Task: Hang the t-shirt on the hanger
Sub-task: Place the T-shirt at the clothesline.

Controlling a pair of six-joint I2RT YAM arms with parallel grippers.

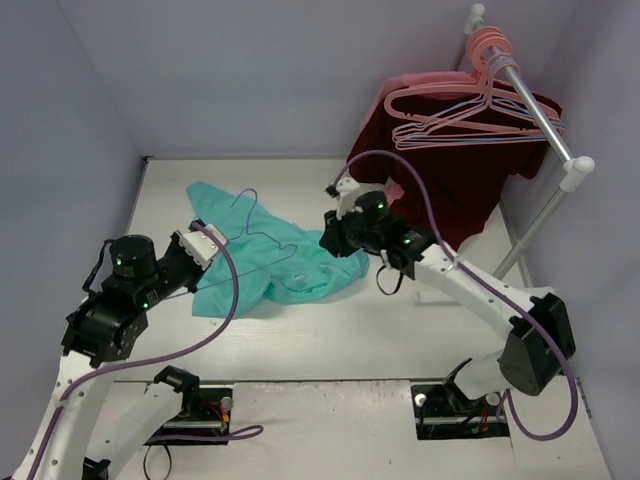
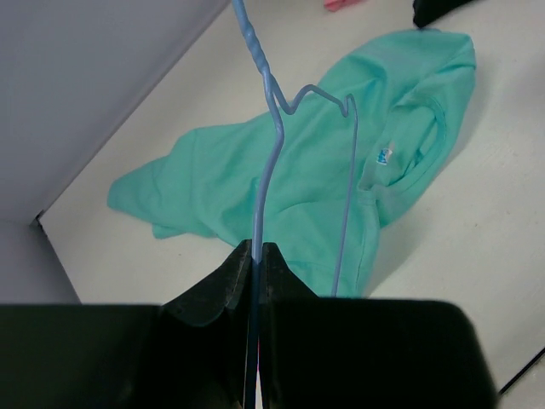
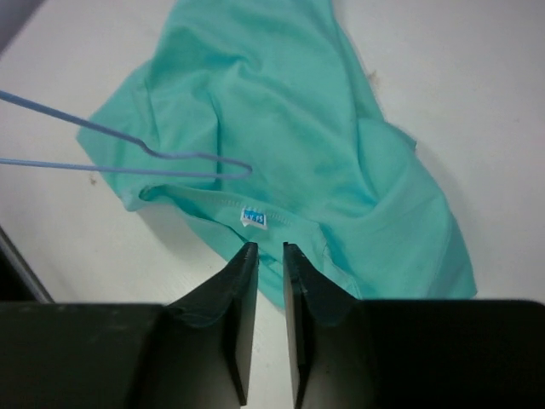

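Note:
The teal t-shirt lies crumpled on the white table, its collar and label towards the right arm. My left gripper is shut on the thin light-blue hanger and holds it over the shirt, hook pointing to the far side. In the left wrist view the hanger wire runs out from between the shut jaws above the t-shirt. My right gripper hovers at the shirt's collar edge. In the right wrist view its jaws stand a narrow gap apart, empty, just short of the label on the t-shirt, with the hanger to the left.
A garment rack stands at the back right with several pink hangers and a dark maroon garment draped on it. Grey walls close in the table's left and far sides. A pink cloth edge shows at the top of the left wrist view.

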